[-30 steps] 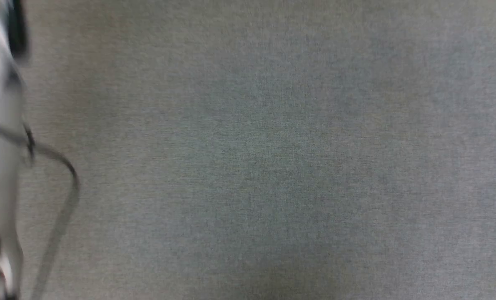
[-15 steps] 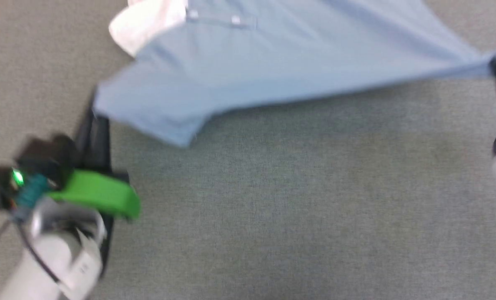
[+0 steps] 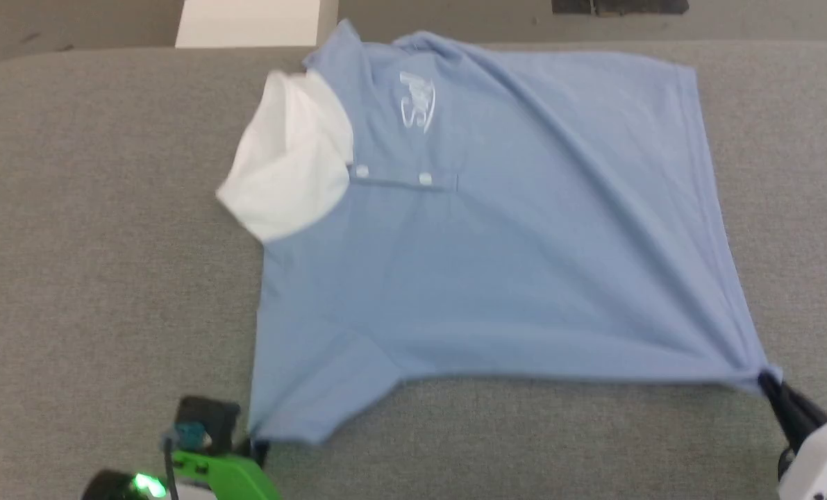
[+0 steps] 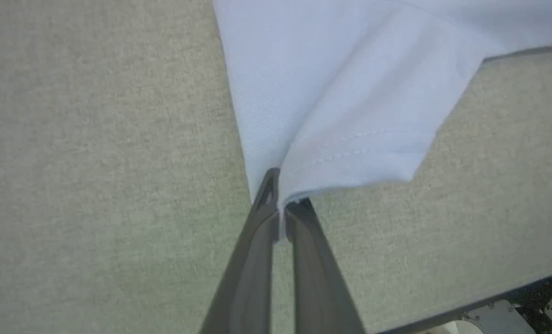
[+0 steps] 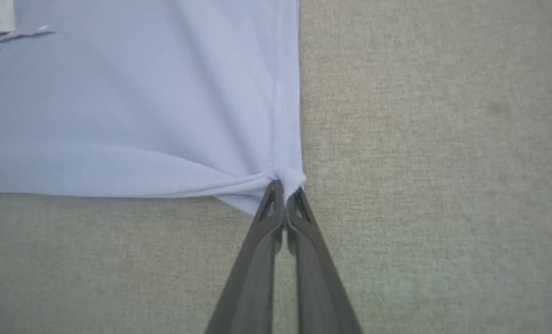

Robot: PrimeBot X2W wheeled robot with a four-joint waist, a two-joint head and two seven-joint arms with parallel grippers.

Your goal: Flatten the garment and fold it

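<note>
The garment (image 3: 489, 243), a light blue short-sleeved shirt, lies spread on the grey table with its neck toward the left. White cursive lettering (image 3: 416, 101) and two buttons show on its chest, and a white collar piece (image 3: 288, 163) sits at the neck. My left gripper (image 3: 257, 444) is shut on the near sleeve's edge; the left wrist view has its fingertips (image 4: 282, 204) pinching the garment (image 4: 340, 93). My right gripper (image 3: 764, 380) is shut on the near hem corner, pulling it to a point; the right wrist view shows that pinch (image 5: 282, 188) on the bunched garment (image 5: 141, 102).
The grey fabric-covered table (image 3: 94, 243) stretches wide to both sides of the shirt. Beyond its far edge stand a white box (image 3: 253, 21) and a dark object (image 3: 618, 7). The table's near edge, with metal parts (image 4: 512, 315) below it, shows in the left wrist view.
The head camera has tilted up, from bare table to the whole shirt. Half a second ago the shirt hung stretched between both grippers; now it lies flat, both still holding.
</note>
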